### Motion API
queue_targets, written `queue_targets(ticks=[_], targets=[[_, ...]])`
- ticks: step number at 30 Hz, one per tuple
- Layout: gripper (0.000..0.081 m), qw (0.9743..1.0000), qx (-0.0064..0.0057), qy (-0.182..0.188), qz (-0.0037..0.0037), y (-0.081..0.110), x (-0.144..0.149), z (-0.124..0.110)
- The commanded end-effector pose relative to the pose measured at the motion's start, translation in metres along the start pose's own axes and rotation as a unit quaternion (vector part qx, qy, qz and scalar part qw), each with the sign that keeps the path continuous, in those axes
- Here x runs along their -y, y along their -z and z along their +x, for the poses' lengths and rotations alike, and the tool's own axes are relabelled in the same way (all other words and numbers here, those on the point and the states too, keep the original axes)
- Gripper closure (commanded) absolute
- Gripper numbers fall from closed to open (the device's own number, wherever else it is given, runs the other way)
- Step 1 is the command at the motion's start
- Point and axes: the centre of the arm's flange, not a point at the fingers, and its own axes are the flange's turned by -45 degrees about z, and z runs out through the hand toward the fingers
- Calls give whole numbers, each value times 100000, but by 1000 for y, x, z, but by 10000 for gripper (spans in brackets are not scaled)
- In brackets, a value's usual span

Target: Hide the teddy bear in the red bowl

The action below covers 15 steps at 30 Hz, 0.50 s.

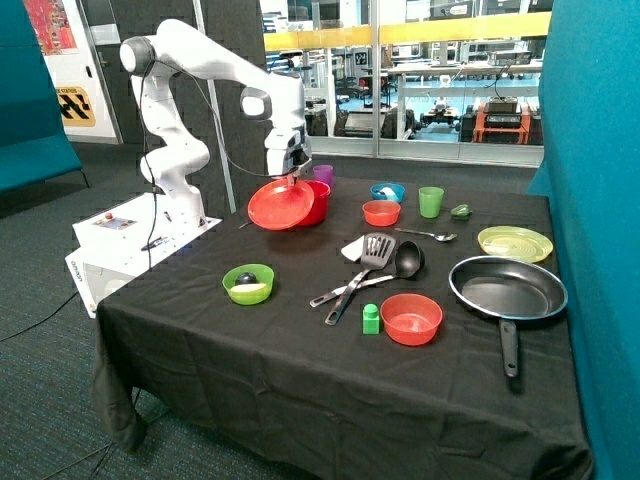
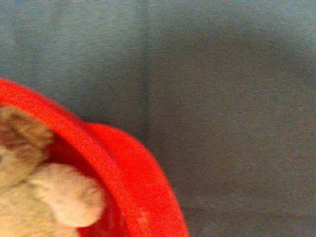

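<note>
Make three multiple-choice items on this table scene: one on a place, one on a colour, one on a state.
1. Where is the teddy bear? A on the floor; B in the red bowl; C on a chair.
2. What colour is the cup beside the blue bowl? A green; B yellow; C white.
3. How is the red plate under the gripper? A flat on the table; B held tilted in the air; C broken in two.

B: the wrist view shows a red wall curving around the bear.
A: the cup is clearly green.
B: the plate's face leans toward the outside camera.
</note>
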Motion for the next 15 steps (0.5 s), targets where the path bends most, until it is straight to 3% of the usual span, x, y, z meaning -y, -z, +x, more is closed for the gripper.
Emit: queue_targets(ticks=[1,15], targets=[[808,99912,-137,4198,183,8,41,2],[808,99667,-144,8145,177,14,84,3]])
